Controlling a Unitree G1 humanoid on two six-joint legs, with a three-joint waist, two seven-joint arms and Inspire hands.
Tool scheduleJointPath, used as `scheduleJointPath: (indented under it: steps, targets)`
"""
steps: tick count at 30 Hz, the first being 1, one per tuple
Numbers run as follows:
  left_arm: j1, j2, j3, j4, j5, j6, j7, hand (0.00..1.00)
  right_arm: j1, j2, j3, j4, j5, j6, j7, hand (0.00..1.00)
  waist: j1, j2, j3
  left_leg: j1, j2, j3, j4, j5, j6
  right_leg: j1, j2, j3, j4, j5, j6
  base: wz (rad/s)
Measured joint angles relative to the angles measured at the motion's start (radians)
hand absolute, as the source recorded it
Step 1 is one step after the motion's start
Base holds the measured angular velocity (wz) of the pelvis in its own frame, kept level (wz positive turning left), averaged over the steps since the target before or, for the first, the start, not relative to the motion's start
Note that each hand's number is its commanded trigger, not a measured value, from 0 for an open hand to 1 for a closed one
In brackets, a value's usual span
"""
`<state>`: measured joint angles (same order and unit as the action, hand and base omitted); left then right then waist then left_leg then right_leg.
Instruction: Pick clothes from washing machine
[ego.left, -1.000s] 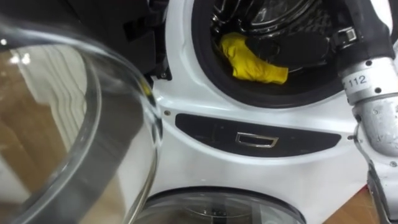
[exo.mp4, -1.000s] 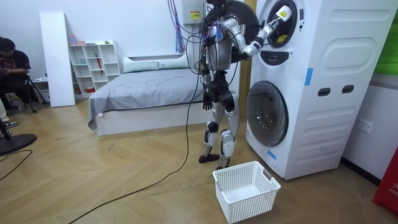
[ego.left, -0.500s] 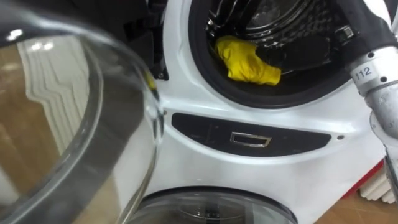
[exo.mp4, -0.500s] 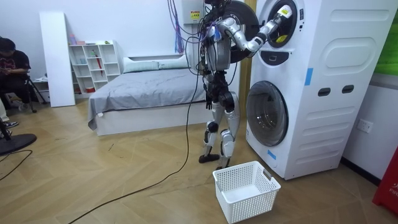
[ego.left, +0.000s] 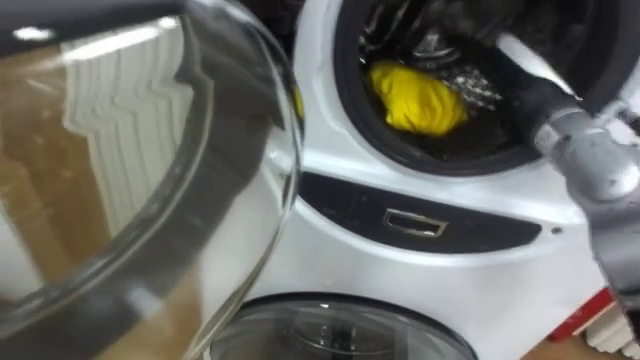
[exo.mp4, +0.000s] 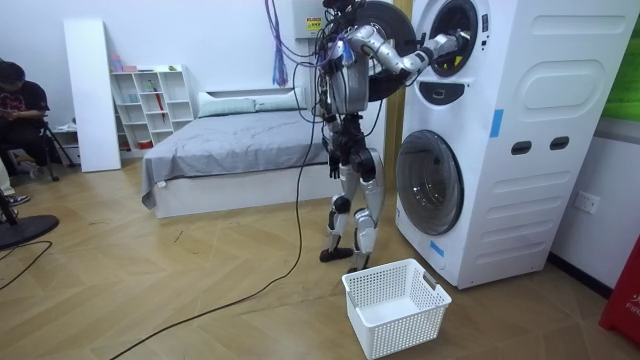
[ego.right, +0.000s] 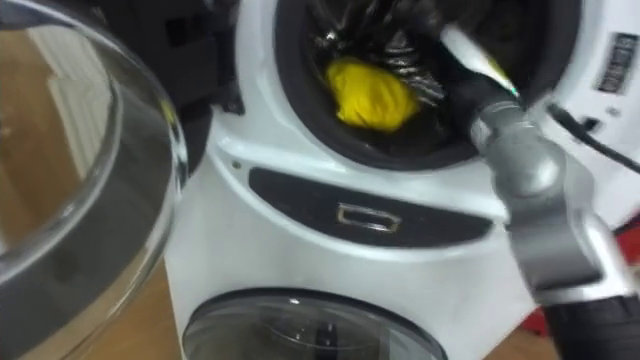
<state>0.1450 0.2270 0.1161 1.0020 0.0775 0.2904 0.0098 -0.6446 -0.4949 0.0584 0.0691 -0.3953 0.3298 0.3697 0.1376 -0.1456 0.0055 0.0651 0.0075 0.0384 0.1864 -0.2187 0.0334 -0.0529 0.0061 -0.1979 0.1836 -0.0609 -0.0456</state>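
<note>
A humanoid robot stands on the wooden floor close in front of a tall white washing machine tower that has one round drum opening above another. Its right arm is raised and reaches into the upper drum, where the right hand is inside the dark opening; whether that hand is open, closed or gripping cannot be told. The crumpled yellow cloth lies in the upper drum at its lower front edge, against the dark door seal and just below the reaching arm. The upper drum's round clear-glass door stands swung open at the robot's left. Under the drum opening sits a dark oval panel with a chrome handle, and below that the glass front of the lower drum is closed. The left hand hangs at the robot's hip, open. A white plastic lattice basket stands on the floor near the robot's feet, before the tower's lower front corner.
</note>
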Motion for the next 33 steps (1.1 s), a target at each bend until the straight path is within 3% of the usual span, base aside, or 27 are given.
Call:
scheduleJointPath:
  steps: [5, 13, 18, 19, 20, 29, 33]
  targets:
    - [-0.013, 0.001, 0.0, 0.0, -0.003, 0.0, -0.001, 0.0, -0.003, -0.024, -0.004, -0.005, 0.007, 0.002, 0.049, 0.0, -0.002, 0.002, -0.0009, 0.004, 0.003, -0.01, -0.008, 0.0, 0.0, 0.004, 0.002, -0.008, -0.001, -0.002, -0.002, 0.04]
    - [-0.026, 0.005, 0.0, 0.0, 0.002, 0.009, -0.001, 0.0, -0.003, -0.022, 0.005, -0.02, -0.002, 0.057, 0.108, 0.0, 0.009, 0.002, -0.0019, 0.018, 0.002, -0.007, -0.014, 0.001, -0.001, 0.013, 0.001, -0.006, -0.001, -0.002, -0.002, 0.0]
    - [-0.027, 0.016, -0.001, 0.0, 0.0, 0.008, -0.001, 0.0, -0.001, -0.022, 0.008, -0.033, -0.003, 0.062, 0.127, 0.0, 0.009, 0.003, -0.0017, 0.023, 0.004, -0.003, -0.014, 0.001, -0.002, 0.016, 0.003, -0.003, -0.002, -0.002, -0.002, -0.02]
    - [-0.028, 0.019, -0.001, 0.0, -0.001, 0.008, -0.001, 0.0, -0.001, -0.022, 0.009, -0.034, -0.003, 0.062, 0.129, 0.81, 0.009, 0.003, -0.0016, 0.027, 0.004, -0.001, -0.016, 0.001, -0.002, 0.018, 0.004, -0.001, -0.002, -0.002, -0.002, -0.05]
    - [-0.028, 0.021, -0.001, 0.0, 0.0, 0.007, -0.001, 0.0, -0.001, -0.022, 0.009, -0.034, -0.003, 0.062, 0.131, 1.0, 0.009, 0.003, -0.0016, 0.029, 0.004, 0.0, -0.017, 0.001, -0.002, 0.019, 0.004, 0.0, -0.002, -0.002, -0.002, -0.05]
    - [-0.024, 0.029, -0.001, 0.006, -0.005, 0.007, -0.004, 0.0, 0.0, -0.023, 0.017, -0.045, -0.003, 0.066, 0.191, 1.0, 0.015, 0.003, -0.0013, 0.036, 0.008, 0.004, -0.021, 0.0, -0.002, 0.027, 0.007, 0.001, -0.004, -0.002, -0.002, 0.0]
    - [-0.023, 0.035, -0.002, 0.008, -0.008, 0.005, -0.004, 0.0, -0.007, -0.032, 0.018, -0.021, -0.016, 0.068, 0.154, 1.0, 0.038, 0.003, -0.0013, 0.037, 0.015, -0.007, -0.023, -0.002, -0.005, 0.035, 0.012, 0.002, -0.014, -0.003, -0.003, 0.06]
